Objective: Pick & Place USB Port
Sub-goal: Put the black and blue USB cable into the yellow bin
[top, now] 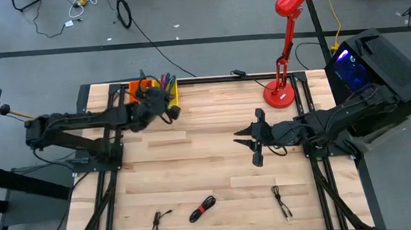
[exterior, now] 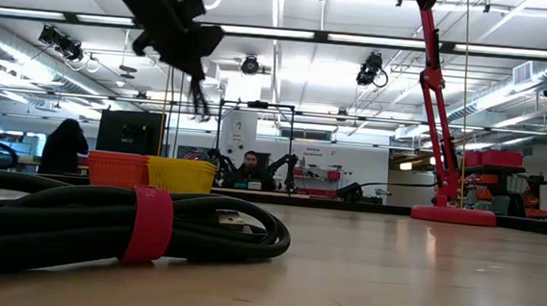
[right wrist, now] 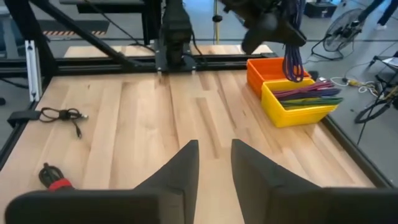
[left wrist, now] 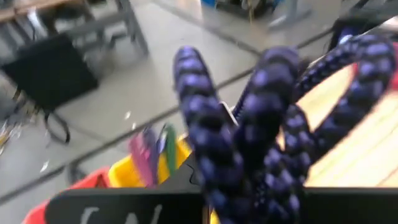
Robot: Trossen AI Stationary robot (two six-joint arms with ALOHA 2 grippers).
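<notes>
L claw (top: 167,112) shut on dark-purple braided cable (left wrist: 249,143), hanging above yellow plastic bin (right wrist: 298,102). Early release could drape it over bin's rim. R claw (right wrist: 214,163) empty, part-open.

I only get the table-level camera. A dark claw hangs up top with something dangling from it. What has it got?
Observer: The left gripper is shut on a purple braided cable, bunched in loops.
Operator: Where is it hanging?
Observer: Above the yellow bin, which holds coloured cables.
Operator: And the other arm?
Observer: The right gripper is open and empty, over the middle of the table.
</notes>
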